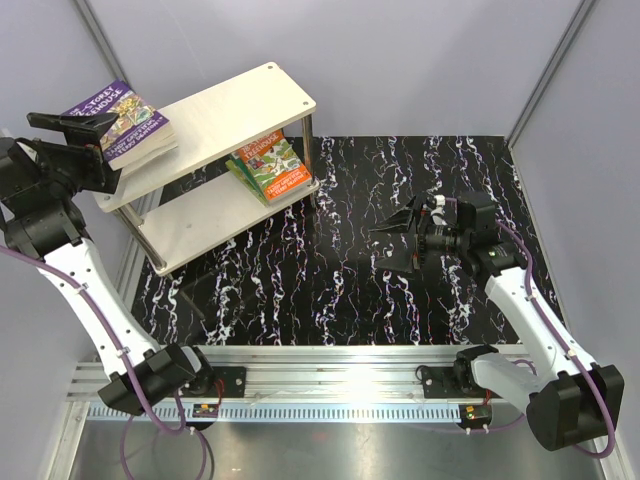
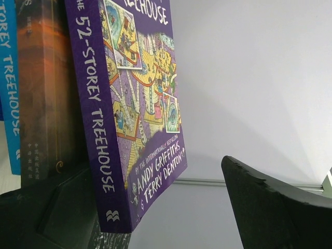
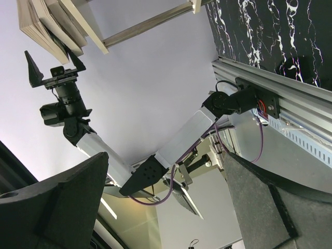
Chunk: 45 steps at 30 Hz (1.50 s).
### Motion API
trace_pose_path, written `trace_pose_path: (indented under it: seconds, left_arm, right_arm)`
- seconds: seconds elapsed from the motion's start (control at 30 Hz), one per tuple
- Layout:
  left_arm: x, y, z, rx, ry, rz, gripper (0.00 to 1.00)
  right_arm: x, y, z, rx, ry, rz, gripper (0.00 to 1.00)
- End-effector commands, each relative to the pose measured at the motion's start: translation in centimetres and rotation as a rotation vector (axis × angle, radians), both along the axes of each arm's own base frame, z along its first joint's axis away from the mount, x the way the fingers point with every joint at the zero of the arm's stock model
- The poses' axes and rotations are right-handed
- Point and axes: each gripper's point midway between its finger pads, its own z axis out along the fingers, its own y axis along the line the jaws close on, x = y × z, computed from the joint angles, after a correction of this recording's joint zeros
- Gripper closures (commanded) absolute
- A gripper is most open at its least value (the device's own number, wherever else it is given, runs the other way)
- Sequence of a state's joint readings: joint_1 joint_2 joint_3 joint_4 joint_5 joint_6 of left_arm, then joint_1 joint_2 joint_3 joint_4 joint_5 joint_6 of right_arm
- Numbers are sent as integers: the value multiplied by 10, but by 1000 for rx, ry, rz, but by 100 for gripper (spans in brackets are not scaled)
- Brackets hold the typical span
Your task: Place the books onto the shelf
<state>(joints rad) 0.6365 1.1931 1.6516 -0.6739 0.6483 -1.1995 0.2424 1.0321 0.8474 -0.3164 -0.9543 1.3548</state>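
The purple book point(image 1: 125, 122) is stacked at the left end of the shelf's point(image 1: 250, 100) top board, spine turned toward the left claw point(image 1: 73, 122) just beside it. That claw is spread wide and empty. The right claw point(image 1: 382, 248), likewise wide and empty, is held well apart over the counter point(image 1: 340, 300).

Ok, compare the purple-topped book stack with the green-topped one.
The purple-topped stack lies on the shelf's top board, at its left end; the green-topped stack lies on the lower board, near its right end. The open left gripper is at the purple-topped stack; none is near the green-topped stack. Both lie flat, covers up.
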Motion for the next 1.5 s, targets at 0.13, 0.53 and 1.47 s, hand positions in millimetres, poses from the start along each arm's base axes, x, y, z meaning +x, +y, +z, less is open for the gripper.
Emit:
trace_pose_path:
  seconds: [0.13, 0.53, 1.47]
  left_arm:
    - [-16, -15, 5, -68, 38, -73, 1]
    - [-20, 9, 17, -6, 33, -15, 1]
    - [-13, 25, 12, 519, 232, -17, 1]
  right_arm:
    - [-9, 2, 6, 14, -29, 26, 0]
    - [-12, 1, 6, 15, -26, 29, 0]
    - [-5, 2, -4, -7, -9, 29, 0]
